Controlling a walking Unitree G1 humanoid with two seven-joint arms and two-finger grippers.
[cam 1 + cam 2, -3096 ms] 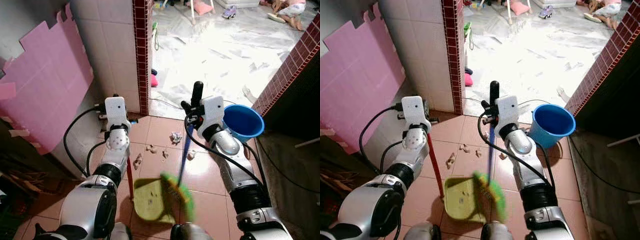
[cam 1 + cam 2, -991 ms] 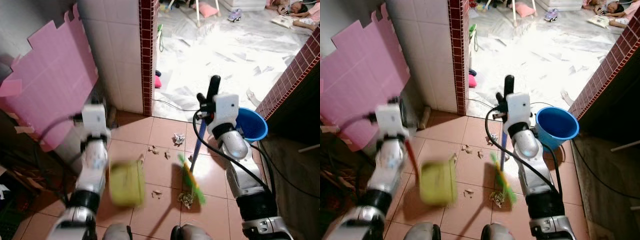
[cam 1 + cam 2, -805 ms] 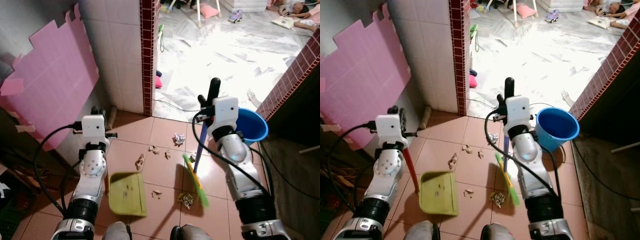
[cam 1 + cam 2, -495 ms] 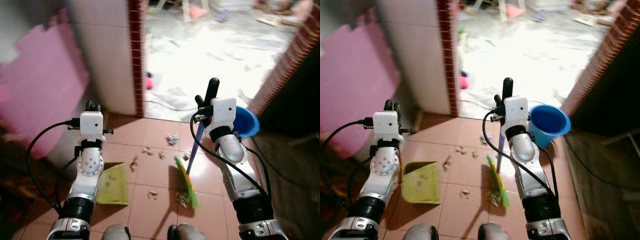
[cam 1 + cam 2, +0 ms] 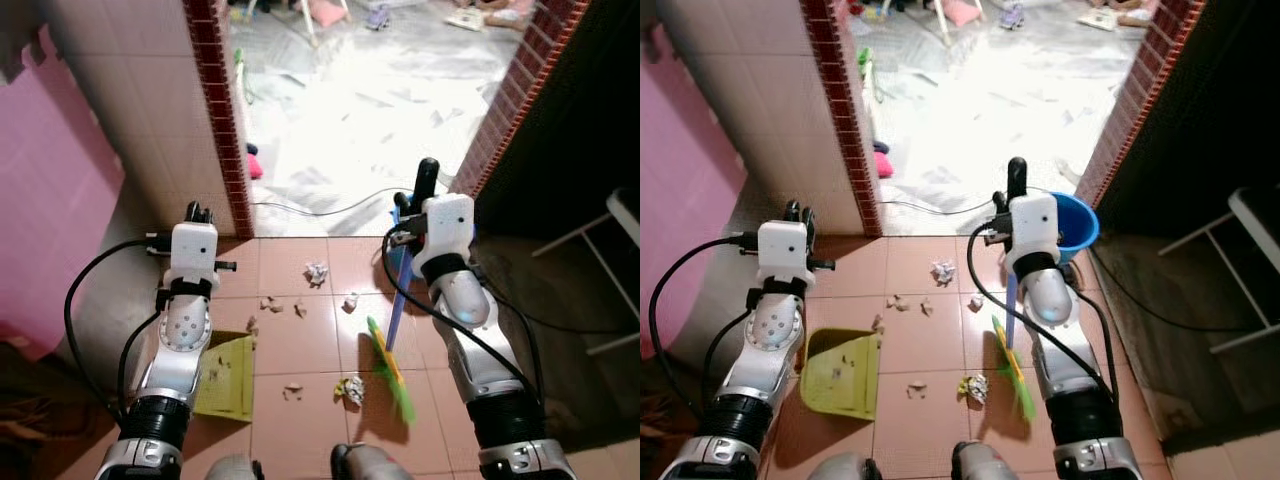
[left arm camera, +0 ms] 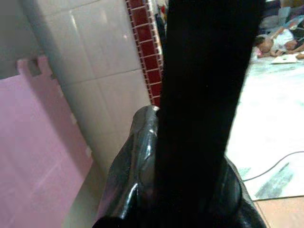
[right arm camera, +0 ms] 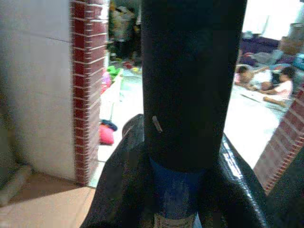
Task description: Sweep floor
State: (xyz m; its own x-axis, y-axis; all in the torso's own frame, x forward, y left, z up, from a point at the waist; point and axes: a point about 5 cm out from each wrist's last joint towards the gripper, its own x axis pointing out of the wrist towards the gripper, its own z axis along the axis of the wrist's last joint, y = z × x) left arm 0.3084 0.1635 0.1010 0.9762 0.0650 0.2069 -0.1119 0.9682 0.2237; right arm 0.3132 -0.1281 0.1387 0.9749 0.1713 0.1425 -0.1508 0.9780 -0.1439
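While the right gripper [image 5: 1012,205] clamps the broom [image 5: 1008,355], the left gripper [image 5: 797,214] grips the dustpan [image 5: 840,374] beside scraps [image 5: 974,386].

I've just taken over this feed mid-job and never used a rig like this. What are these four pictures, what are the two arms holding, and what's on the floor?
The two wide pictures come from the robot's head camera, looking down over its own silver arms. The two dark close-ups come from cameras on each wrist, looking along the fingers. The right gripper is shut on the broom, a blue stick with a green brush resting on the tiles. The left gripper is shut on the dustpan, a yellow-green pan set on the floor, with a few scraps in it. Crumpled paper scraps lie scattered on the terracotta tiled floor between the two. A blue bucket stands behind the right arm, by the doorway.
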